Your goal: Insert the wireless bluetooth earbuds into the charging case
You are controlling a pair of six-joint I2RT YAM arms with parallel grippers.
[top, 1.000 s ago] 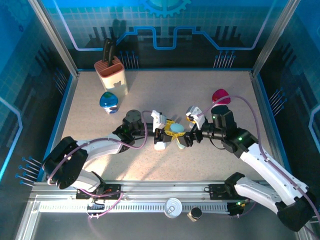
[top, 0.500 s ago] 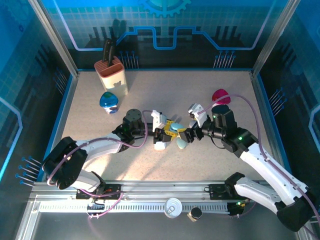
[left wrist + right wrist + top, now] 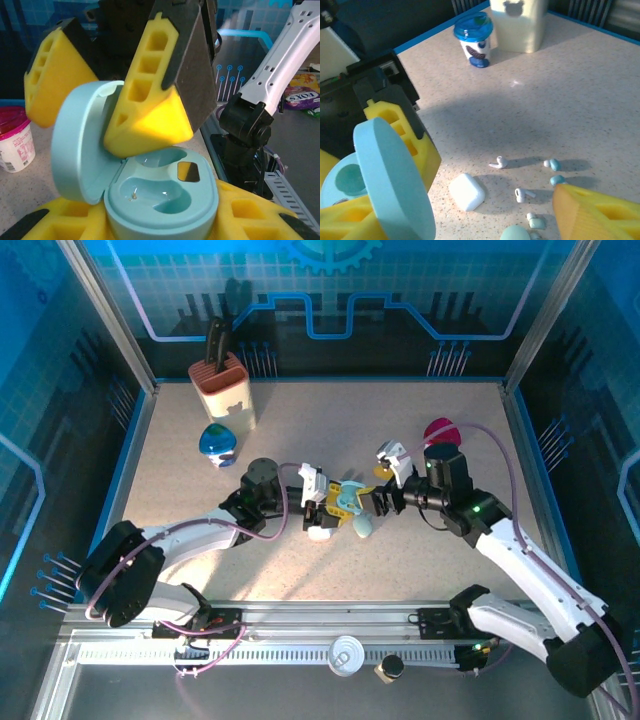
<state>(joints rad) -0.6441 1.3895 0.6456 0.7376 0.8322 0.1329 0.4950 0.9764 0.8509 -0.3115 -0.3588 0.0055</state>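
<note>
My pale teal, pebble-shaped plastic charging case (image 3: pixel 165 200) sits clamped in my left gripper (image 3: pixel 160 227), its round lid swung open, both wells empty. Two tiny white glossy stemmed earbuds (image 3: pixel 498 162) lie apart on the speckled tabletop (image 3: pixel 580 90).

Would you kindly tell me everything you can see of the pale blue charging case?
The charging case is a smooth, rounded, pale-blue shell that looks like plastic. Its hinged lid stands open, roughly upright, showing two empty moulded wells and a small dark window. The left gripper clamps its base between yellow pads; the right gripper straddles the lid, jaws open.
</note>
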